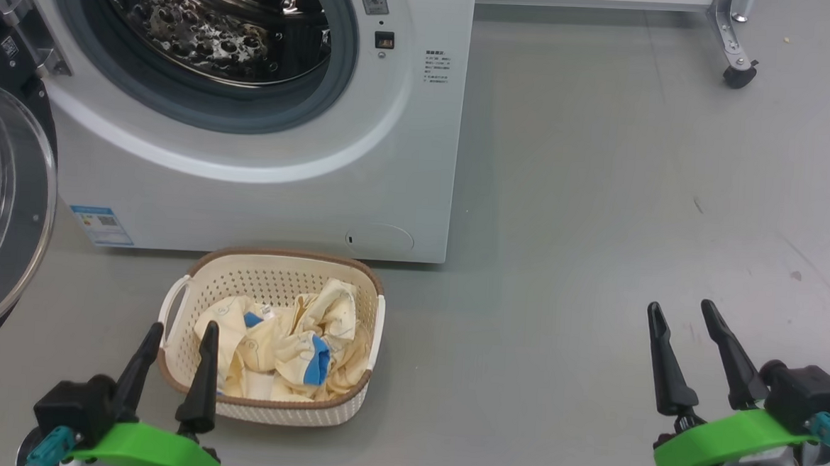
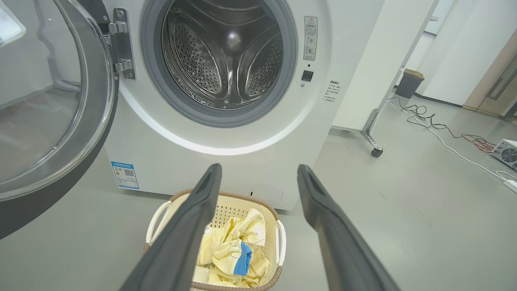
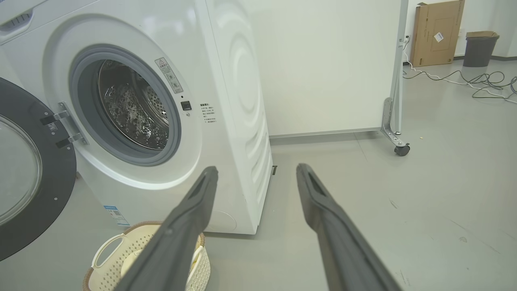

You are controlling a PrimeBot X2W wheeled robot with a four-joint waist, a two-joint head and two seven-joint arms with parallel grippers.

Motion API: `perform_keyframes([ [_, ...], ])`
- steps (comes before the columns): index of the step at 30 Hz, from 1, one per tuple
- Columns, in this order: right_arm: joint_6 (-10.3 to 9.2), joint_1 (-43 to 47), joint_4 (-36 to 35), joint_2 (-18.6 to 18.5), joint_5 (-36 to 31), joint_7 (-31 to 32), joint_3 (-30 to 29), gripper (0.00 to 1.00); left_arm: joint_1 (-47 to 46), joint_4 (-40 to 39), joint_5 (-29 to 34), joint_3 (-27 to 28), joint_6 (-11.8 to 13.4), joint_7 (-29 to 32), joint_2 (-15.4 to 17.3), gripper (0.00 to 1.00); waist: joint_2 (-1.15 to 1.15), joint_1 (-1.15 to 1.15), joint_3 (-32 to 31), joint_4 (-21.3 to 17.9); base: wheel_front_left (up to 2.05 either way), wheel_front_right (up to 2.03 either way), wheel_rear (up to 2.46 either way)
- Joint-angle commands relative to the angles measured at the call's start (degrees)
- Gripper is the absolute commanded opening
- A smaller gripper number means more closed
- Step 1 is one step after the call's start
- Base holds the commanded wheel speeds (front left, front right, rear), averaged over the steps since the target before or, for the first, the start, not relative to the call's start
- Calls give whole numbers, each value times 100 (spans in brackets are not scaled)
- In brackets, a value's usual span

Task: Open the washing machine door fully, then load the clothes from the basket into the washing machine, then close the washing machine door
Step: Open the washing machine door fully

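The washing machine door (image 1: 4,204) stands wide open at left, but the clothes (image 1: 288,347) lie in the basket (image 1: 272,255) just before the washing machine (image 1: 246,196), so loading and closing are left. The left gripper (image 1: 183,327) hovers by the basket's near-left rim, fingers apart and empty. The right gripper (image 1: 681,305), likewise spread, hangs well to the right.

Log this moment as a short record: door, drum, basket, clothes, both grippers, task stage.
door: swung open, left of the washing machine
drum: bare steel in view
basket: upright on the floor before the machine
clothes: pale yellow with blue cuffs, heaped in basket
left gripper: open, empty, by the basket
right gripper: open, empty, over floor to the right
stage: door open, loading not yet begun
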Motion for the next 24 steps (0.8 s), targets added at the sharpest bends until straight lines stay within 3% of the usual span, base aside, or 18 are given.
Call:
perform_keyframes([
  [1,-15,-165,-193,-51,-46,-53,117,100,-133,-221,-10,222,-9,-82,51,100,0,0,3,-2,0,0,0],
  [24,-15,-219,-53,-54,-82,-56,108,100,-189,-8,74,7,5,-304,55,100,0,0,64,42,0,0,0],
])
